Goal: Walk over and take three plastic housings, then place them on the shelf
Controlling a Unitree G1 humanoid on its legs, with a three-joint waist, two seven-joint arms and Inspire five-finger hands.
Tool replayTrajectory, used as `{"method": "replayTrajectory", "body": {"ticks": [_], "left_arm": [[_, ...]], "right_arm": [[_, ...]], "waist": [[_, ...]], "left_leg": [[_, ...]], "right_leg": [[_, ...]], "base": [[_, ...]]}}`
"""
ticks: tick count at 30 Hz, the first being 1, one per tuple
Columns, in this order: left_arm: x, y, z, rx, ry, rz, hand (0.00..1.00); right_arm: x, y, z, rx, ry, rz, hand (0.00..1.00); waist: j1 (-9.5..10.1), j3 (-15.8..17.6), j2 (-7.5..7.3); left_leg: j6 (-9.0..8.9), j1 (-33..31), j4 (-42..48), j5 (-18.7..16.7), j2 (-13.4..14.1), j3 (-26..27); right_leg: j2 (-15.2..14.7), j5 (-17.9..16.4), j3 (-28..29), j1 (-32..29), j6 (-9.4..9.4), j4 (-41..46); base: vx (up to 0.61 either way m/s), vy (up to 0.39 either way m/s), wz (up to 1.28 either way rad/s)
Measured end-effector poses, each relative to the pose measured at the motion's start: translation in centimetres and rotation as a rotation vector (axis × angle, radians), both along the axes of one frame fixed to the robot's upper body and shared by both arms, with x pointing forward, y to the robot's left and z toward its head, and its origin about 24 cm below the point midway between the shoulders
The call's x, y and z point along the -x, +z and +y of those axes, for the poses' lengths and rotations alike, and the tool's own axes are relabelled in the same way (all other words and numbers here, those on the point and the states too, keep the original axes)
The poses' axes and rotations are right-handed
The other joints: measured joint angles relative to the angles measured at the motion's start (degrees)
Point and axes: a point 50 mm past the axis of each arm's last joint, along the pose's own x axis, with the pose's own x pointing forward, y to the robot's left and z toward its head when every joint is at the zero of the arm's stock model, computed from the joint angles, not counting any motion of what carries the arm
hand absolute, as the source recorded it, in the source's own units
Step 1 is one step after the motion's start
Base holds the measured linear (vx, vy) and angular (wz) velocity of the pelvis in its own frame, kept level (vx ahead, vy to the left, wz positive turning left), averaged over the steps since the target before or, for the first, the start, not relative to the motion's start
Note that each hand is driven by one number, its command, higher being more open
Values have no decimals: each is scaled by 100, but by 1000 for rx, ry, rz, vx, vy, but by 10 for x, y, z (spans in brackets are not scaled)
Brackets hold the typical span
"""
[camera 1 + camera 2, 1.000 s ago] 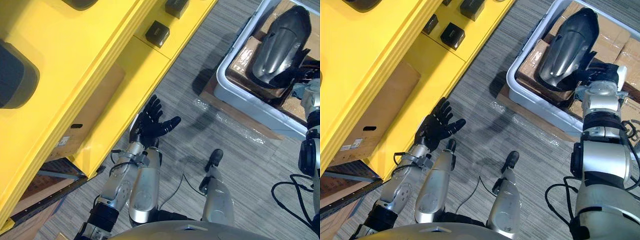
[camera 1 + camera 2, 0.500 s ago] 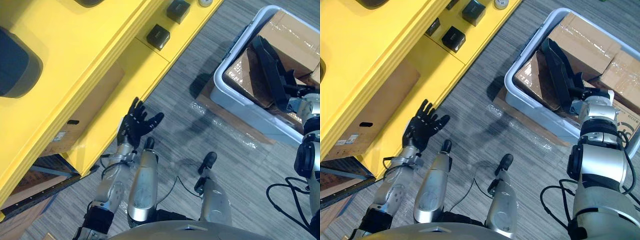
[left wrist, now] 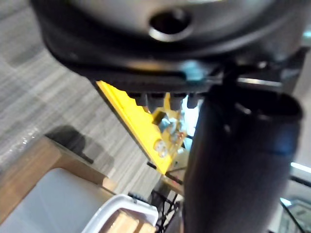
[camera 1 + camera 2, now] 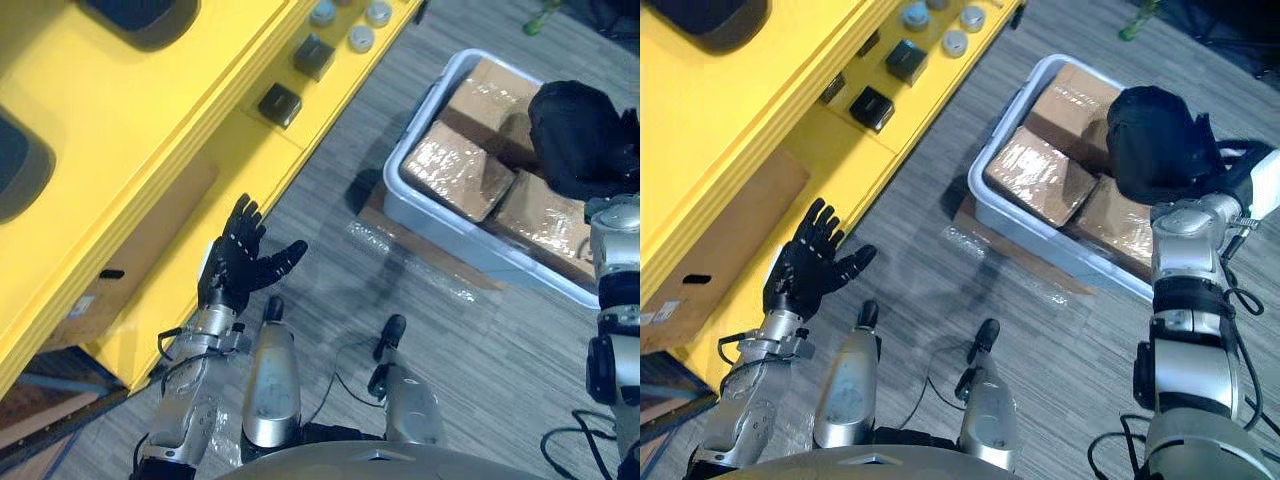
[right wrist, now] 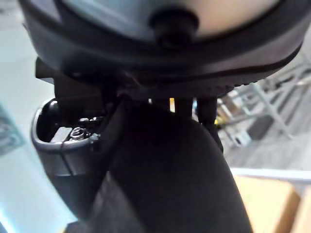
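Rounded glossy black housing (image 4: 1152, 145), right hand (image 4: 1232, 168) clasping

shelf (image 4: 150, 120) left | small boxes (image 4: 279, 103) on shelf, far | tub (image 4: 440, 232) right, on floor (image 4: 480, 340) | cartons (image 4: 455, 170) in tub | plastic housing (image 4: 580, 135) at tub's far right | left hand (image 4: 240, 268) beside shelf

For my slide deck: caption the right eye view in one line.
Right hand holds a dark plastic housing above a grey bin of boxes; left hand open beside the yellow shelf.
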Motion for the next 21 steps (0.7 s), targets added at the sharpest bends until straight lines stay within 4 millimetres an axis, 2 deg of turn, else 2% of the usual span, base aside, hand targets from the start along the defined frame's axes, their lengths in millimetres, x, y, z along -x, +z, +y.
{"method": "replayTrajectory", "body": {"ticks": [2, 3, 4, 5, 8, 10, 13, 17, 21], "left_arm": [[-5, 2, -5, 3, -41, 9, 100], [-9, 1, -11, 6, -85, 34, 100], [-9, -1, -14, 16, -106, 51, 100], [-15, 3, -25, 56, -173, 59, 100], [-23, 2, -48, 169, -305, 131, 100], [-29, -11, -67, 302, -394, 260, 100], [-29, -23, -91, 421, -506, 408, 100], [-19, -36, -114, 557, -611, 560, 100], [-12, -49, -128, 656, -634, 692, 100]], "right_arm": [[1, -13, 11, 38, 29, 13, 0], [2, -25, 23, 59, 66, 12, 0], [3, -28, 26, 71, 77, 11, 0], [5, -31, 30, 117, 94, 11, 0], [5, -33, 48, 181, 150, -9, 0], [8, -41, 74, 282, 247, -18, 0], [14, -47, 95, 411, 352, -26, 0], [21, -57, 108, 491, 438, -14, 0], [26, -70, 123, 504, 501, -31, 0]], "waist": [[-101, -212, -104], [-194, -446, -175], [-227, -546, -199], [-308, -628, -199], [-399, -764, -147], [-575, -1049, -107], [-774, -1277, -43], [-928, -1401, -16], [-957, -1532, 18]], "left_leg": [[-12, 242, -109, -6, 71, 128], [-21, 398, -214, -25, 93, 196], [-22, 417, -249, -27, 93, 221], [-30, 519, -266, -40, 100, 283], [-38, 809, -284, -134, 162, 508], [-52, 1025, -387, -162, 206, 686], [-50, 1213, -463, -188, 217, 844], [-53, 1434, -578, -186, 222, 965], [-55, 1565, -723, -143, 217, 1061]], "right_leg": [[43, -3, 85, 120, -3, -11], [62, -4, 108, 224, -5, -82], [60, -4, 126, 224, -5, -103], [61, -1, 176, 269, -7, -103], [98, -2, 371, 393, -7, -103], [127, -16, 505, 438, -20, -106], [129, -32, 620, 488, -27, -110], [132, -50, 705, 581, -33, -113], [133, -78, 782, 574, -53, -116]], "base": [[121, -1, -23], [119, 4, -19], [139, 10, -20], [89, 25, -26], [41, 28, -34], [47, 11, -37], [7, 17, -27], [-21, 17, -16], [-36, 7, -10]]}}
